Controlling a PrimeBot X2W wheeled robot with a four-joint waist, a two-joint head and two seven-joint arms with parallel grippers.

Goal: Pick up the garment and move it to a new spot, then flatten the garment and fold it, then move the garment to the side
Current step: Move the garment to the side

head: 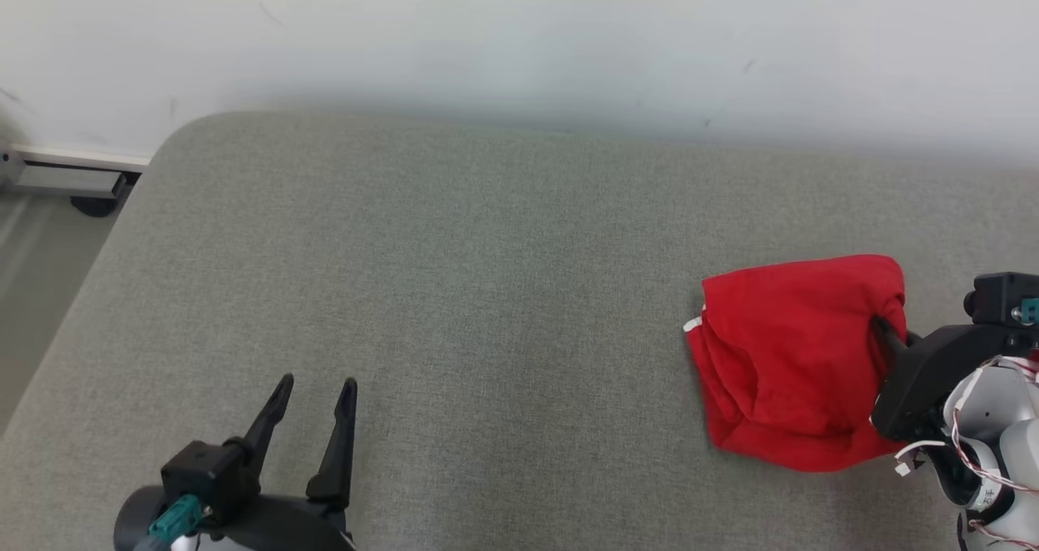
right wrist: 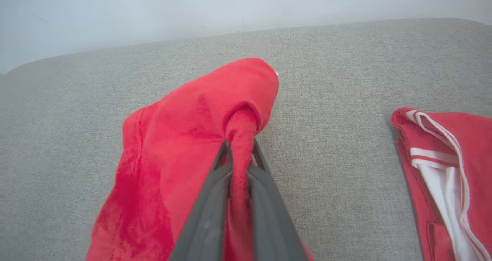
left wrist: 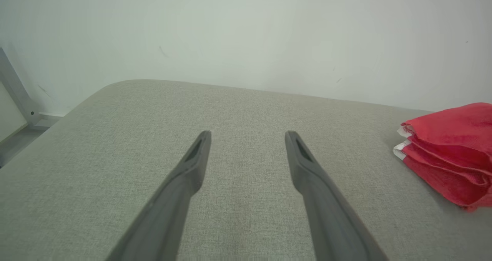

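Red garment [head: 779, 364], folded, right edge bunched

Grey fabric cushion [head: 406, 291] against plain white wall [head: 519, 32]; floor [head: 32, 291] at left.

**Bright, diffuse light; soft at the lens edges**

All three views are bright and evenly lit, with diffuse light that seems to come from above. The white wall [head: 519, 32] is close to washed out, and a soft grey shadow band runs where it meets the grey cushion [head: 487, 291]. The red garment [left wrist: 449, 153] throws a faint, blurred shadow beside it, and its saturated red thins the fold detail. The cushion's weave is crisp mid-frame. In the wrist views the fingers [left wrist: 173, 199] of the left gripper [left wrist: 248, 136] and right gripper [right wrist: 241, 147] smear near the bottom edge, and the cushion's far edge bows.
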